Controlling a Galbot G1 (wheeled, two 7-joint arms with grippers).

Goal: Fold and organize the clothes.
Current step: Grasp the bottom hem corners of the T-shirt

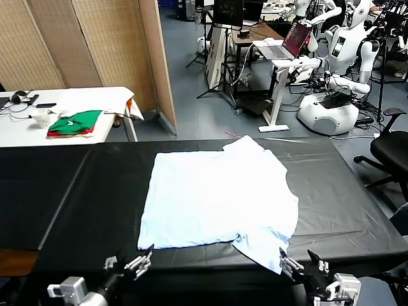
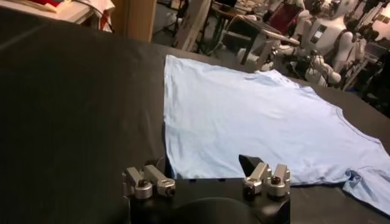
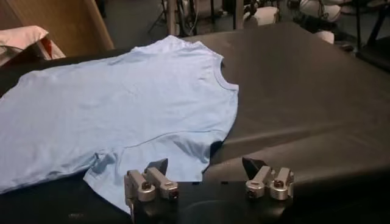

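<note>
A pale light-blue T-shirt (image 1: 220,201) lies spread flat on the black table (image 1: 95,191), collar toward the right and one sleeve hanging at the front edge. My left gripper (image 1: 129,262) hovers at the front edge by the shirt's near left corner, open and empty. In the left wrist view the T-shirt (image 2: 256,122) stretches away just beyond the left gripper (image 2: 207,169). My right gripper (image 1: 298,260) is open near the front sleeve. In the right wrist view the T-shirt (image 3: 122,103) has its sleeve just ahead of the right gripper (image 3: 206,169), which holds nothing.
A white table (image 1: 95,95) at the back left carries green and red folded garments (image 1: 75,122), a cup and headphones. Wooden screens (image 1: 95,44) stand behind. A laptop stand (image 1: 280,57), other robots (image 1: 331,108) and an office chair (image 1: 392,150) lie beyond and right.
</note>
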